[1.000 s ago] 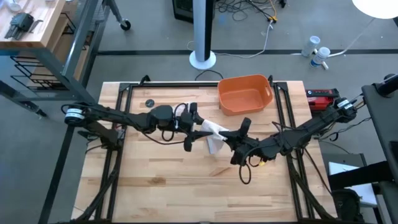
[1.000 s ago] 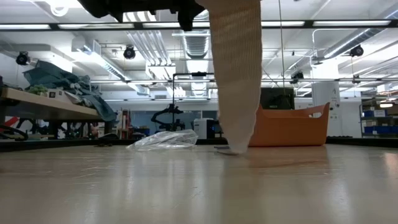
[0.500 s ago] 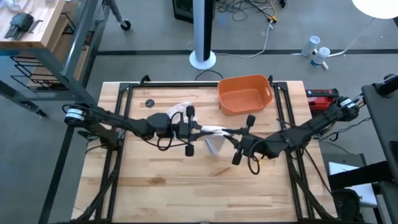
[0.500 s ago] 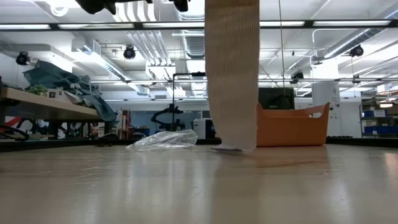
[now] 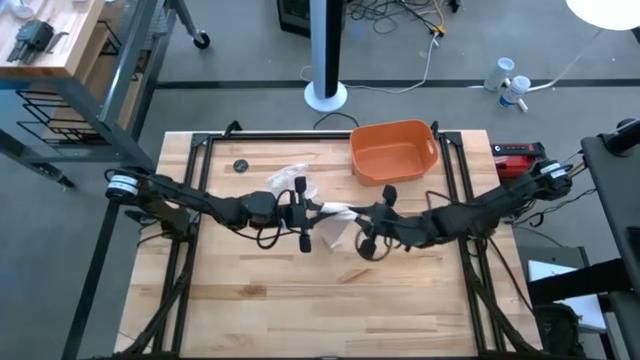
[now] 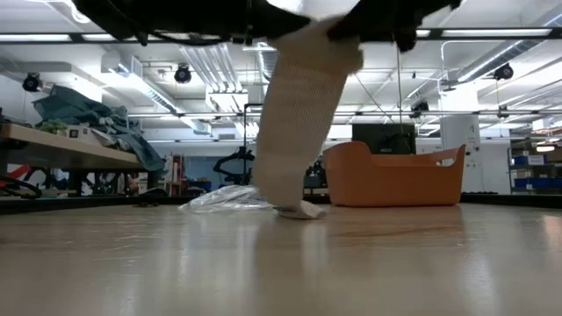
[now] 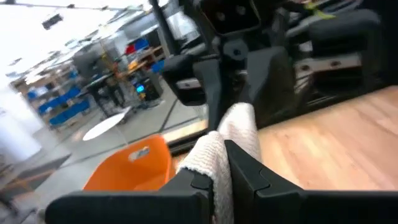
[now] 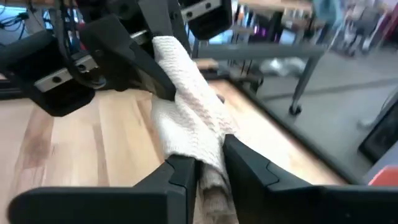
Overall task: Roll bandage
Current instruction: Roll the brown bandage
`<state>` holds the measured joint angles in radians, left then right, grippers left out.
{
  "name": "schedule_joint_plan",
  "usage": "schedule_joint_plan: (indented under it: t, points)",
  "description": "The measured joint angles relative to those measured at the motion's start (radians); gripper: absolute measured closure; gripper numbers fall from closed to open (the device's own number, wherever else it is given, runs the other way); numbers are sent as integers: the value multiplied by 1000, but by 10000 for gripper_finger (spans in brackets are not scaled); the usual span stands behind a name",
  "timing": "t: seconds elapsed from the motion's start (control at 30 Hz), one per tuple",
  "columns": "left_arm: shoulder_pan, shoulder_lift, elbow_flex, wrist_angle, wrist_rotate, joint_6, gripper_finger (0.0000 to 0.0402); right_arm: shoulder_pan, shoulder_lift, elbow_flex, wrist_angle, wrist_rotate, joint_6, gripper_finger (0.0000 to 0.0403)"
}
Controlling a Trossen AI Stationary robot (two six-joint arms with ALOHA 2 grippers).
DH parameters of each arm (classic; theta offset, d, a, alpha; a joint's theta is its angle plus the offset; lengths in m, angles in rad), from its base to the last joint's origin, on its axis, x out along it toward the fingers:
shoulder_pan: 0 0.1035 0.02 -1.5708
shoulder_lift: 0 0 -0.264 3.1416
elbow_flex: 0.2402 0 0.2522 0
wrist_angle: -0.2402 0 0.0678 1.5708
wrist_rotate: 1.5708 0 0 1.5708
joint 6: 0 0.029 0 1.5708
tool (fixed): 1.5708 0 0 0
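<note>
The off-white bandage (image 5: 338,213) spans the short gap between my two grippers above the middle of the table. Its strip (image 6: 294,123) hangs slanting down, and its lower end (image 6: 300,210) lies on the wood. My left gripper (image 5: 322,211) comes in from the table's left and is shut on the bandage. My right gripper (image 5: 360,214) faces it from the right and is also shut on it. Each wrist view shows the other gripper close ahead. My left gripper pinches the bandage's bunched upper part (image 7: 214,160) between its two fingers, coming level from the table's left. The cloth runs on from the fingers to the right gripper, held well above the table. My right gripper pinches the same bunched upper part (image 8: 206,163) between its two fingers, coming from the table's right and slanting slightly down. The cloth leads from its fingers across to the left gripper, and the strip hangs below with its end on the table.
An orange tub (image 5: 393,150) stands at the far side, right of centre. A crumpled clear plastic wrapper (image 5: 290,180) lies just beyond the left gripper, and a small dark round thing (image 5: 240,166) lies farther left. Bare wood (image 5: 320,300) fills the near half.
Both grippers have sunk and rolled about their own axes, and the right one has come toward the left one. The bandage hung straight down before. Now it slants, with its top lower and its bottom end slid along the table.
</note>
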<state>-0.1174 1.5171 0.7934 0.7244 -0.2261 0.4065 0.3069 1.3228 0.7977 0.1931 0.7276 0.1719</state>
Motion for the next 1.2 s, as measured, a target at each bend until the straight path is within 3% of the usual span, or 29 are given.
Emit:
schedule_joint_plan:
  t: [0.13, 0.23, 0.57, 0.77, 0.93, 1.1, 1.2]
  points:
    - [12, 16, -24, 56, -37, 1, 392, -43, 36, 0, -1, -37, 101, 363]
    - [25, 20, -42, 59, -37, 3, 393, -69, 34, 0, -11, -105, 122, 354]
    - [34, 22, -112, 122, -46, 38, 393, -147, -66, 0, -142, -339, 218, 232]
    - [51, 22, -155, 115, -52, 20, 393, -168, -78, 0, -295, -343, 264, 184]
    - [56, 22, -188, 125, -56, 28, 393, -169, -78, 0, -286, -344, 216, 163]
    - [55, 22, -208, 130, -13, 146, 396, -171, -78, -1, -252, -344, 114, 151]
    - [53, 22, -216, 129, 20, 197, 398, -181, -70, -1, -224, -414, 98, 147]
